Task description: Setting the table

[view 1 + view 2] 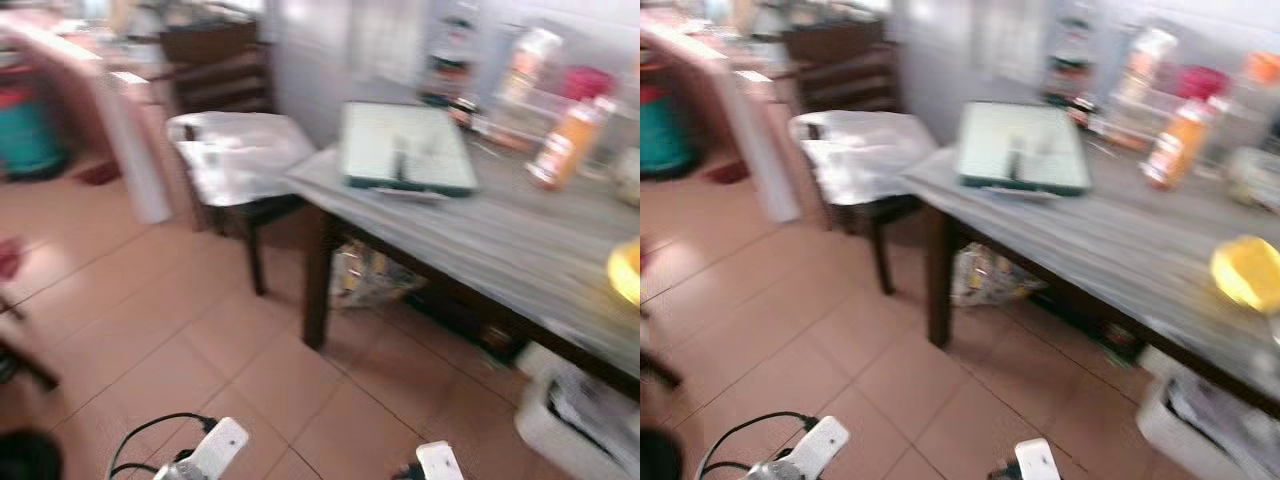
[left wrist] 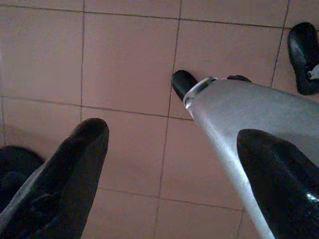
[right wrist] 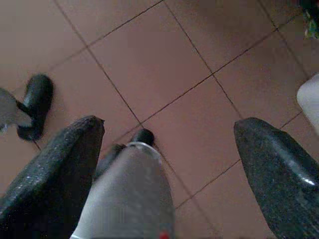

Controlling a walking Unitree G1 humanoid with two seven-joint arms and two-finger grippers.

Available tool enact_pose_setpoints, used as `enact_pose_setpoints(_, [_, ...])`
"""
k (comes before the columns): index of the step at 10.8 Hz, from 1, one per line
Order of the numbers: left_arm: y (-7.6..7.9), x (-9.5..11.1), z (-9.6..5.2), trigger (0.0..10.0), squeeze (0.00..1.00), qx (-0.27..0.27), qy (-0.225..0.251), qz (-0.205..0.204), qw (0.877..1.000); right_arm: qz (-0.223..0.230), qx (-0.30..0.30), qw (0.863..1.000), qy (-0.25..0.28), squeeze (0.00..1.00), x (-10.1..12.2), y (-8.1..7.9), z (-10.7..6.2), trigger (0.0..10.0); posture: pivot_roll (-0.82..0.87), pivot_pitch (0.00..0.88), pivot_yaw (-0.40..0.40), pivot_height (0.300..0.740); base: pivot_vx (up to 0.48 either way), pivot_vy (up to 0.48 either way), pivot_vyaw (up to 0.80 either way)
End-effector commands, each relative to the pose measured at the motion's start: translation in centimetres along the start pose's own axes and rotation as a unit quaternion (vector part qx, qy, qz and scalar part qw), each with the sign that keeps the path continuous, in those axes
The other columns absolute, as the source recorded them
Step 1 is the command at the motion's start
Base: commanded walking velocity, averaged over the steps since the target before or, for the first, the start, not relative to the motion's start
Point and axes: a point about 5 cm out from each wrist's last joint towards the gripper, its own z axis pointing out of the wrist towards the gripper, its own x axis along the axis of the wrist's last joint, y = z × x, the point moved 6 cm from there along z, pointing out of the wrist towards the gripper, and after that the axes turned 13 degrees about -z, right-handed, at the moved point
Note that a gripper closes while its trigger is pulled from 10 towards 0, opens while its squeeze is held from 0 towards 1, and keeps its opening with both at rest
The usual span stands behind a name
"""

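With both the left gripper point(image 2: 169, 164) and the right gripper point(image 3: 167, 164) hung spread and empty over the floor tiles point(image 3: 149, 59), well short of the table point(image 1: 520, 250), its corner could be struck while the head views are blurred.

We saw a blurred room with a floor point(image 1: 150, 340) of reddish-brown tiles. A grey-topped table point(image 1: 520, 240) on dark legs filled the right of the frame, a dark chair point(image 1: 235, 150) stood at its upper-left end, and a pale wall point(image 1: 320, 50) rose behind.

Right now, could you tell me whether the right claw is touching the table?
Apart. The right wrist view shows the right claw hanging open over floor tiles.
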Motion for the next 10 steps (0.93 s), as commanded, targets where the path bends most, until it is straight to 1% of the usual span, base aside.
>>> enact_pose_setpoints(1, [0.7,0.9,0.1,10.0,0.00,-0.009,0.006,0.017,1.000,-0.011,0.007,1.000,-0.007,0.00,-0.4,-0.1,-0.1,10.0,0.05,0.000,-0.046,0.740,0.000,0.000,0.80])
enact_pose_setpoints(2, [2.0,2.0,0.2,10.0,0.00,-0.026,0.016,0.038,0.999,-0.009,0.003,1.000,-0.012,0.00,-0.6,0.1,-0.1,10.0,0.05,0.000,-0.047,0.740,0.000,0.000,0.80])
enact_pose_setpoints(4, [2.9,2.9,0.3,10.0,0.00,-0.039,0.023,0.061,0.997,-0.004,0.005,1.000,-0.009,0.00,-0.4,-0.1,0.0,10.0,0.06,0.000,-0.045,0.740,0.000,0.000,0.80])
enact_pose_setpoints(5, [2.7,2.7,0.2,10.0,0.00,-0.039,0.019,0.070,0.997,-0.004,0.010,1.000,-0.006,0.00,0.0,-0.5,0.1,10.0,0.06,0.000,-0.036,0.740,0.000,0.000,0.80])
enact_pose_setpoints(6, [2.0,2.4,0.2,10.0,0.00,-0.032,0.012,0.075,0.997,0.007,0.008,1.000,-0.003,0.00,0.2,-0.6,0.1,10.0,0.06,0.000,-0.028,0.740,0.000,0.000,0.80])
enact_pose_setpoints(7, [1.2,2.1,0.1,10.0,0.00,-0.023,0.006,0.074,0.997,0.028,0.004,1.000,0.000,0.00,0.4,-0.6,0.2,10.0,0.06,0.000,-0.021,0.740,0.000,0.000,0.80])
enact_pose_setpoints(8, [4.2,2.2,0.5,10.0,0.00,-0.036,0.010,0.081,0.996,0.049,-0.001,0.999,0.003,0.00,0.8,-0.4,0.3,10.0,0.06,0.000,-0.011,0.740,0.000,0.000,0.80])
enact_pose_setpoints(9, [5.0,2.4,0.5,10.0,0.00,-0.038,0.013,0.085,0.996,0.041,0.000,0.999,0.005,0.00,1.0,-0.5,0.4,10.0,0.06,0.000,-0.007,0.740,0.000,0.000,0.80])
enact_pose_setpoints(10, [5.4,2.7,0.5,10.0,0.00,-0.039,0.014,0.090,0.995,0.046,-0.001,0.999,0.008,0.00,1.1,-0.5,0.4,10.0,0.06,0.000,-0.004,0.740,0.000,0.000,0.80])
